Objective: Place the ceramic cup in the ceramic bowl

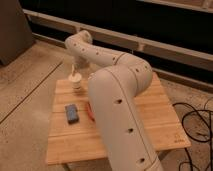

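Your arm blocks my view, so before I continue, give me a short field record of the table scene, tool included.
cup: small cream-white ceramic cup, upright on the wooden table, far-left part
tool: tool just above the cup; contact unclear
bowl: dark ceramic bowl not visible; white robot arm covers the middle of the table
other: blue rectangular block; red-orange item partly behind the arm
status: cup not yet placed

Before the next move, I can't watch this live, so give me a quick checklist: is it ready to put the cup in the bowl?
1. Cup upright on the table: ok.
2. Gripper just above the cup: ok.
3. Grip on the cup: cannot tell.
4. Bowl in sight: not ok, the arm hides it.
5. Blue block apart from the cup: ok.
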Controlling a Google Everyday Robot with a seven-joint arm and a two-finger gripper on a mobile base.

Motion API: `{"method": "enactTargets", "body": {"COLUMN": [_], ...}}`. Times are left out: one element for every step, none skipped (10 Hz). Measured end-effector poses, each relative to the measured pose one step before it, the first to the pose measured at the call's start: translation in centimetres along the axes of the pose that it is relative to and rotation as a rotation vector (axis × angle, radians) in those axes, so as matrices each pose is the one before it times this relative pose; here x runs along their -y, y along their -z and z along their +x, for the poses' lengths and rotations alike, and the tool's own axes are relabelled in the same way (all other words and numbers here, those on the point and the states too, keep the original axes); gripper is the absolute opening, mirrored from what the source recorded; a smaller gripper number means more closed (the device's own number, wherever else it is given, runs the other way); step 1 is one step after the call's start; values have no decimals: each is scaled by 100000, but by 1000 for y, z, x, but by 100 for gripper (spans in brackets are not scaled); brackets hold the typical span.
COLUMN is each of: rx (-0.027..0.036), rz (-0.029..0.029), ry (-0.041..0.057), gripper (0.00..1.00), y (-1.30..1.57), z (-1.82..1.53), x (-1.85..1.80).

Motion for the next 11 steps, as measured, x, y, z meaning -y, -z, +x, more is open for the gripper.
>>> {"method": "enactTargets", "body": {"rx": [-785,-683,-1219,-1667,-1983,-2310,-4759,-2749,-4931,-3531,-1920], "rz": [-1304,-718,-603,-599,-467,-240,365,550,1478,1487,1385], "ry": [183,-26,108,100,219,427,1574,1078,2626,2434,2016], "gripper": [65,65,65,65,65,65,65,62,51,40,27], "y": [-845,-483,-809,-796,-695,-665,-1239,-614,-1111,-810,-460], "z": [-704,-349,-387,-179,114,291,788,447,825,533,95], "x": [23,128,124,-30,18,58,-307,-282,-444,-214,-289]}}
